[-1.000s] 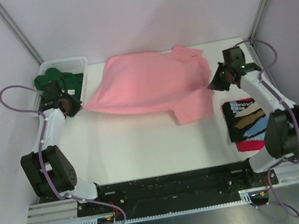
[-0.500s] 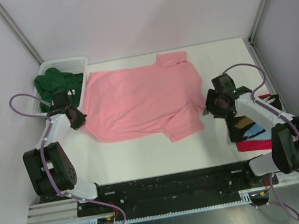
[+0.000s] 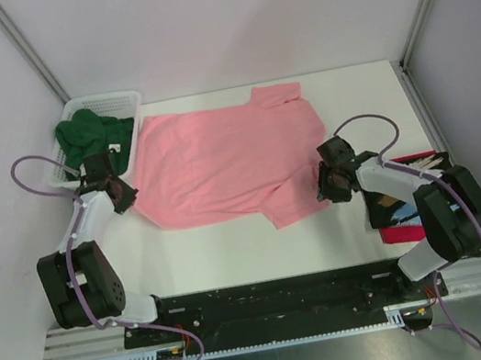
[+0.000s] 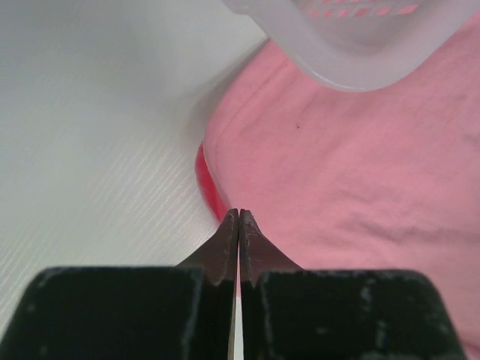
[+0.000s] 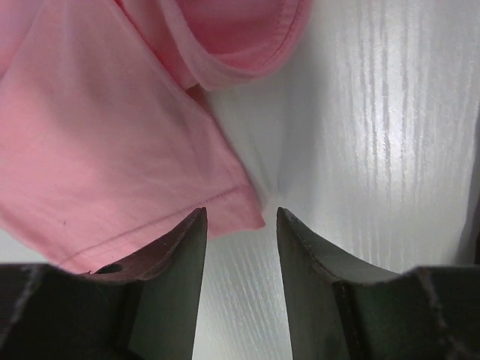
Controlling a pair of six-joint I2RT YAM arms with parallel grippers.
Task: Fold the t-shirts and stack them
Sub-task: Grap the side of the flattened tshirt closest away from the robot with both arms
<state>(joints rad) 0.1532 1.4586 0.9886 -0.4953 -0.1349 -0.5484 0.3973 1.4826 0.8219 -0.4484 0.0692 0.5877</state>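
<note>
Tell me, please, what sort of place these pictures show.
Probably a robotics lab test cell: plain pale panels framed by metal posts enclose a white table, two robot arms are bolted at its near edge, and a salmon-pink t-shirt lies spread beside a white mesh basket holding a dark green t-shirt.

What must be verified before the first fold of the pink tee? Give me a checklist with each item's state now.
1. Pink tee spread flat on the table: ok, save a curled hem at its right side.
2. Right jaws open and free of cloth: ok; the tee's corner lies just ahead of them.
3. Left jaws let go of the tee: cannot tell; they are shut at its edge.
4. Green tee out of the way: ok, heaped in the basket.
5. Stack clear of arms: not ok; the right arm lies over the black printed tee and red tee.
</note>
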